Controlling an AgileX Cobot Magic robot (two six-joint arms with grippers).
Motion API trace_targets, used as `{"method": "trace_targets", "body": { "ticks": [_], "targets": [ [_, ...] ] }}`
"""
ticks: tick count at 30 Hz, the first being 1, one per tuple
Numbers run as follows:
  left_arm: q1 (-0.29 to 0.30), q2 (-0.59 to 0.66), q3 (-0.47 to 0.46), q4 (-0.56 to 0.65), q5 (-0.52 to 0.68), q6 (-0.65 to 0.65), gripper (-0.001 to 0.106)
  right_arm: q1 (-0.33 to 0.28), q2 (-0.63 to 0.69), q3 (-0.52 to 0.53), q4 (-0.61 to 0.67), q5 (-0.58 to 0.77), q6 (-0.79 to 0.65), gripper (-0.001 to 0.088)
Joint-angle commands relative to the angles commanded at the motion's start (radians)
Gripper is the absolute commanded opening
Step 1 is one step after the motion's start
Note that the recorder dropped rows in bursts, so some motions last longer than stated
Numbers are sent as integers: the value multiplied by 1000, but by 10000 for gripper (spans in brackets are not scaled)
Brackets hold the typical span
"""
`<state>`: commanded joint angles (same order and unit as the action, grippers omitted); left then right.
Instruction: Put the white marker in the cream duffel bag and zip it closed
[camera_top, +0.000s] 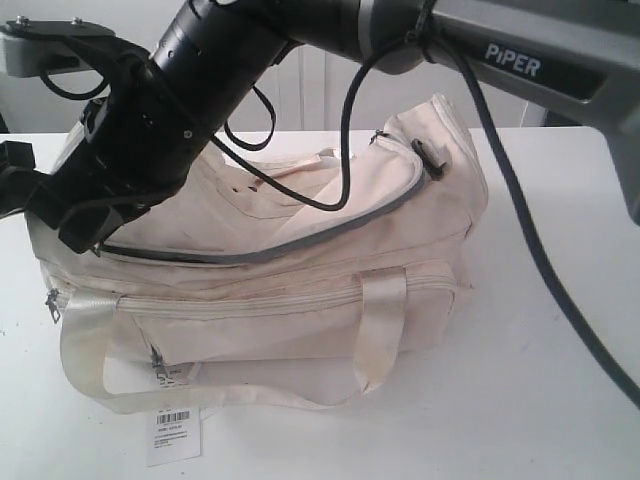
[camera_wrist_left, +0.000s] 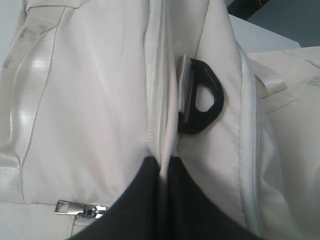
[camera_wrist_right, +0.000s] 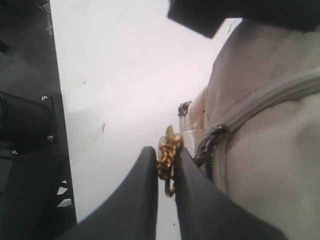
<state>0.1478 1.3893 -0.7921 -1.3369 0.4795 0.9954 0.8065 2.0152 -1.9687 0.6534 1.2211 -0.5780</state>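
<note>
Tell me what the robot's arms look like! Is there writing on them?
Yes! They are chunky round black tubes plus a grey part with white PIPER letters. Black cables loop alongside. The left pincer and right pincer have smooth dark fingers.

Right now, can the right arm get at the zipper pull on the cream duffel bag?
Yes, it seems so: the right claw is closed on the gold zipper pull at the end of the cream duffel bag, with nothing between them.

The cream duffel bag (camera_top: 300, 340) is soft matte cloth, handles (camera_top: 385, 320) kinda satiny, zipper pull (camera_wrist_right: 169, 150) shiny brassy metal, tag (camera_top: 172, 432) paper.
</note>
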Motion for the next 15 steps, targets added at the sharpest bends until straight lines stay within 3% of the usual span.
{"method": "trace_targets", "body": {
  "ticks": [15],
  "targets": [
    [0,0,0,0,2,0,0,0,-37,4,-75,0,15,0]
  ]
}}
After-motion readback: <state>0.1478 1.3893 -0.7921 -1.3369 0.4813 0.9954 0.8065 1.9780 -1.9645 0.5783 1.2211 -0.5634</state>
